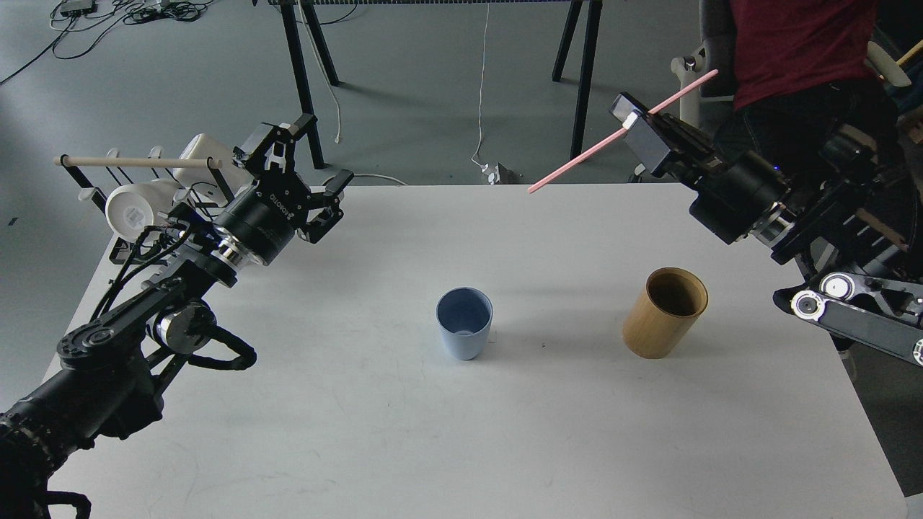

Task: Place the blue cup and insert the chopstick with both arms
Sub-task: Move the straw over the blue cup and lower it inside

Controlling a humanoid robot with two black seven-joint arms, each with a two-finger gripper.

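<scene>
blue cup (464, 323): upright at mid desk (360, 432), beside a wooden cup (664, 312). our right end effector (633, 121) clamped the pink chopstick (577, 160) aloft; our left end effector (310, 169) hung spread, empty.

Both arms are black, built of thick rounded links with exposed joints. The left arm (144, 310) carries loose black cables looping beside its links, a round silver-faced joint disc near mid-length, and a cylindrical black wrist ringed by a bright metal band, with small white lettering printed on its side. Its claw (306, 169) is an open-framed black skeleton of struts and cut-outs. The right arm (807, 216) shows blockier housings, a silver wrist ring and two white-centred circular joint caps on a lower link. Its claw (638, 122) looks like flat, dark rectangular plates with a pale pad, though the fingers are hard to separate here.
</scene>
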